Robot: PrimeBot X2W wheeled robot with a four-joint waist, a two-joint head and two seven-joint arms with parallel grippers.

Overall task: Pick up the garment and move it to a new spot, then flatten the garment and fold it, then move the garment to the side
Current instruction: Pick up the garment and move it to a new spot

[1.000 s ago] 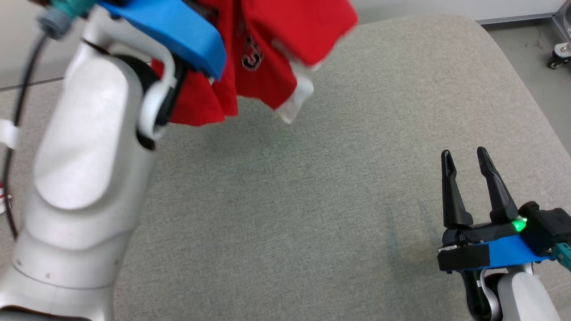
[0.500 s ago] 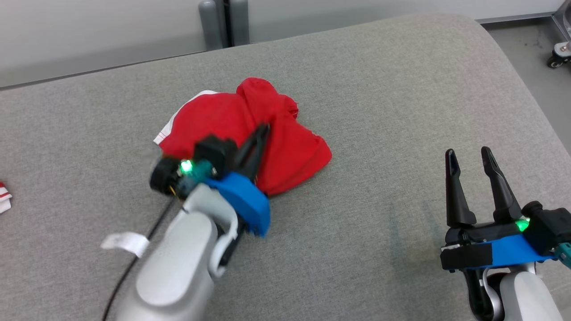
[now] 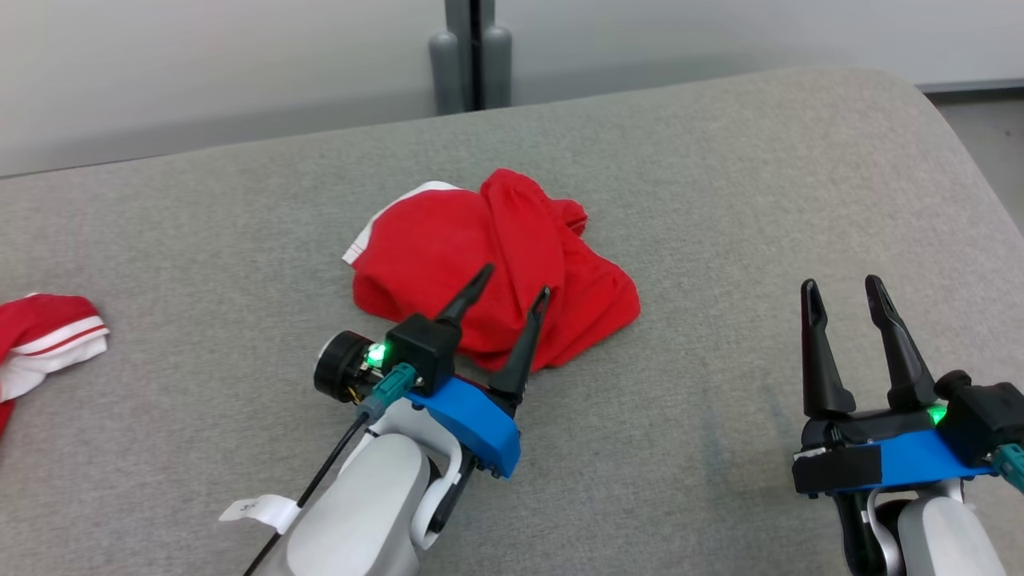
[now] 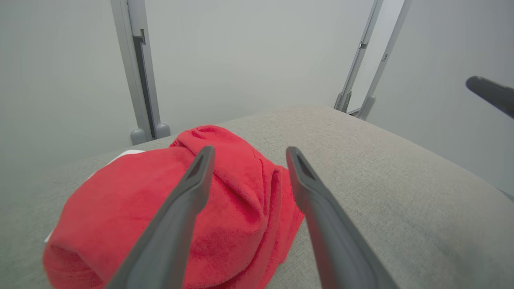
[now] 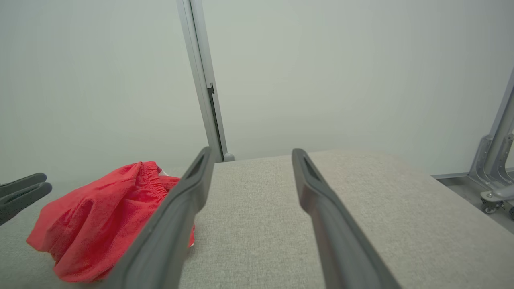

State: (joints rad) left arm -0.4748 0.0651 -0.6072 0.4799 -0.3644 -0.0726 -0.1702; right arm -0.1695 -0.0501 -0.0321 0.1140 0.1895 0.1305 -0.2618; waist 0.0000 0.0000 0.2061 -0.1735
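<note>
A red garment (image 3: 488, 264) lies in a crumpled heap near the middle of a wide grey surface (image 3: 720, 200) covered in woven fabric. It is bunched into thick folds, and a strip of white trim peeks out at its far left edge.

The left pincer (image 3: 516, 280) hangs over the near edge of the heap with its two dark fingers spread apart, holding nothing. The right pincer (image 3: 841, 282) sits well apart to the right, fingers likewise spread and empty, pointing away from the robot.

Since the garment rests loose on the surface, the placing step looks finished and flattening looks like the step in hand. No fold has been started. The next move probably calls for finding two separate edges or corners in the heap, such as the white-trimmed hem, then pinching one layer with each pincer and drawing them apart. The right arm would have to reach across to help.

A second red and white cloth (image 3: 48, 336) lies at the surface's left edge. Behind the surface stands a pale wall (image 3: 200, 64) with a grey upright post (image 3: 472, 56). A patch of grey floor (image 3: 980, 112) shows at the far right.
</note>
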